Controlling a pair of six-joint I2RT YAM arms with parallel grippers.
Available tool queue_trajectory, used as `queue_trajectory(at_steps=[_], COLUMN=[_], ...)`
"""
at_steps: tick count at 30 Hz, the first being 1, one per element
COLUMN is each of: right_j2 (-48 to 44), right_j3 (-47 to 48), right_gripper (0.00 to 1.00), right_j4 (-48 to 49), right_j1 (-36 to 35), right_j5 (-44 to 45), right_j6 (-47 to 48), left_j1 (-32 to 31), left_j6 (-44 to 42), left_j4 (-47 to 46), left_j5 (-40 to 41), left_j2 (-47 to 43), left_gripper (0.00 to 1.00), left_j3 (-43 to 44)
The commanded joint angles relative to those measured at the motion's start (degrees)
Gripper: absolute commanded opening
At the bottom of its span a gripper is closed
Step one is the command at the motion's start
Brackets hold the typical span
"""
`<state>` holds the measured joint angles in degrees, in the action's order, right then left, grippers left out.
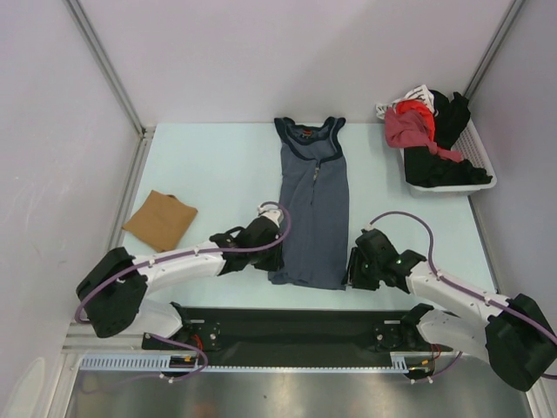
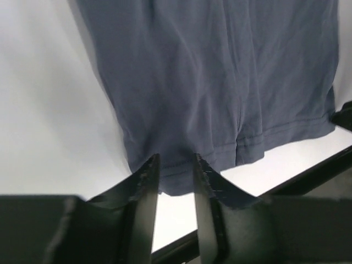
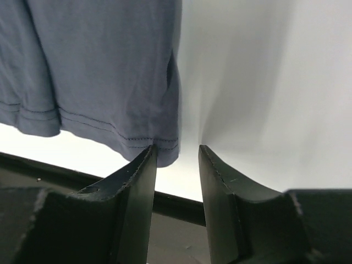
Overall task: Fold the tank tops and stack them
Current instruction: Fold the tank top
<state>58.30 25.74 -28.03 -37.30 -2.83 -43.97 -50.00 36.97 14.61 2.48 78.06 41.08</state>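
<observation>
The left gripper point(image 2: 175, 165) and right gripper point(image 3: 177, 151) sit at the slate-blue tank top point(image 1: 313, 200) hem corners, 7 and 5 o'clock, jaws part-open, nothing clamped, presumably to fold it.

The slate-blue tank top point(image 3: 104, 71) has its hem corner between the fingers point(image 3: 137, 192).

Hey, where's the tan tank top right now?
In the top view, the folded tan tank top lies left of the blue tank top, apart from it, just beyond the left arm.
</observation>
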Motion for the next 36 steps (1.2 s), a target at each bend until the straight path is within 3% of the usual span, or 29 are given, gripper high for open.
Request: queue_trajectory(at_steps=[1,4,12,14,16,18,19,20,23,28,36], right_j2=[1.46,2.43,3.48,4.27,4.62,4.63,4.63,4.71,4.28,0.85,-1.26], right_j3=[-0.34,-0.34,0.01,0.10,0.37,0.28,0.28,0.37,1.77,2.04,2.21], right_gripper=[0.41,0.41,0.38,0.36,0.33,0.25,0.21,0.11,0.00,0.00,0.00], right_j4=[1.66,1.49,1.31,1.84,1.67,1.75,1.58,1.23,-2.37,-5.71,-8.00], right_j1=[-0.49,-1.11,-1.72,-1.81,-1.99,-2.16,-2.16,-2.16,-2.25,-2.25,-2.34], right_j5=[1.60,2.48,4.24,3.80,3.71,3.71,3.88,4.06,6.51,7.31,8.72], right_j6=[-1.12,-1.12,-1.21,-1.21,-1.12,-1.12,-1.12,-1.04,-0.86,-2.08,-3.49], left_j1=[-3.08,-3.61,-5.55,-5.46,-5.46,-5.55,-5.55,-5.46,-5.20,-4.14,-2.39], left_j6=[-2.52,-1.90,-1.46,-0.33,0.64,1.08,1.43,1.52,2.05,2.49,7.23], left_j4=[3.13,7.27,10.08,10.78,11.75,11.67,11.67,12.10,13.42,12.02,-0.27], left_j5=[4.97,7.18,10.53,11.14,11.85,11.32,11.14,11.14,11.23,7.82,-1.77], left_j2=[1.74,3.06,0.95,0.34,-1.94,-4.31,-5.71,-7.90,-10.73,-12.14,-8.37], left_gripper=[0.33,0.25,0.27,0.32,0.44,0.56,0.58,0.61,0.65,0.69,0.79], left_j3=[3.21,1.65,-3.38,-3.11,-3.20,-3.81,-4.60,-4.87,-5.66,-6.63,-9.17])
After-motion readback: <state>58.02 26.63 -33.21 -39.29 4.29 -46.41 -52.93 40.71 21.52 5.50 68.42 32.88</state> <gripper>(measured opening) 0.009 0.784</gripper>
